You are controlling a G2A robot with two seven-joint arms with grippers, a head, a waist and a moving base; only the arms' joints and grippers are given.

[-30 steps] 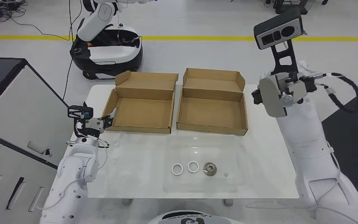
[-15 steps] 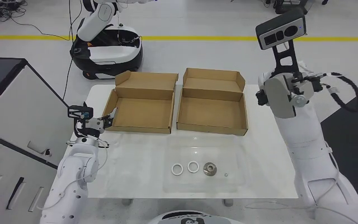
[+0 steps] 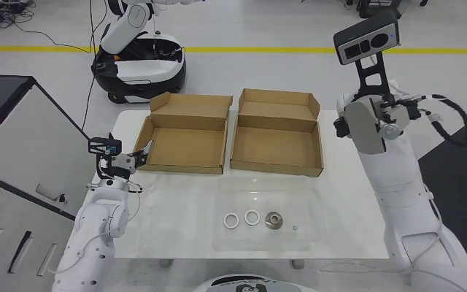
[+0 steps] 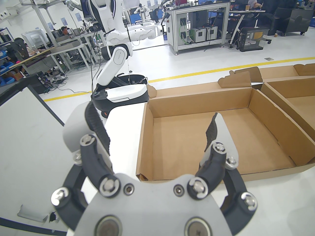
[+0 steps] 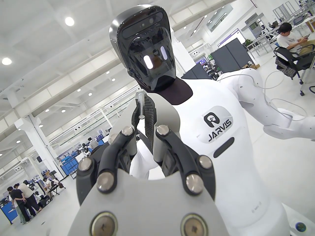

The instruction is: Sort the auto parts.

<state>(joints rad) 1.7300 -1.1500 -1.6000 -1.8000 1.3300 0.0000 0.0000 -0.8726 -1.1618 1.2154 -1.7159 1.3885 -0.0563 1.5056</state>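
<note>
Two white rings (image 3: 231,219) (image 3: 252,216), a round metal part (image 3: 274,218) and a tiny piece (image 3: 295,226) lie near the table's front edge. Behind them stand two open cardboard boxes, the left box (image 3: 182,148) and the right box (image 3: 277,146). My left gripper (image 4: 152,110) is open with nothing in it, just off the left box's (image 4: 196,136) near left corner, also seen from above (image 3: 139,157). My right gripper (image 5: 142,106) is raised high beside the table's right side (image 3: 363,131), turned away from the table. It is shut on a threaded metal bolt (image 5: 140,104).
The small parts rest on a clear sheet (image 3: 306,233) on the white table (image 3: 175,219). A grey cabinet (image 3: 29,139) stands left of the table. Another robot's base (image 3: 142,73) sits on the floor behind the boxes.
The raised right arm shifted slightly to the right and turned a little, then stayed still. The left arm and the parts on the table have not moved.
</note>
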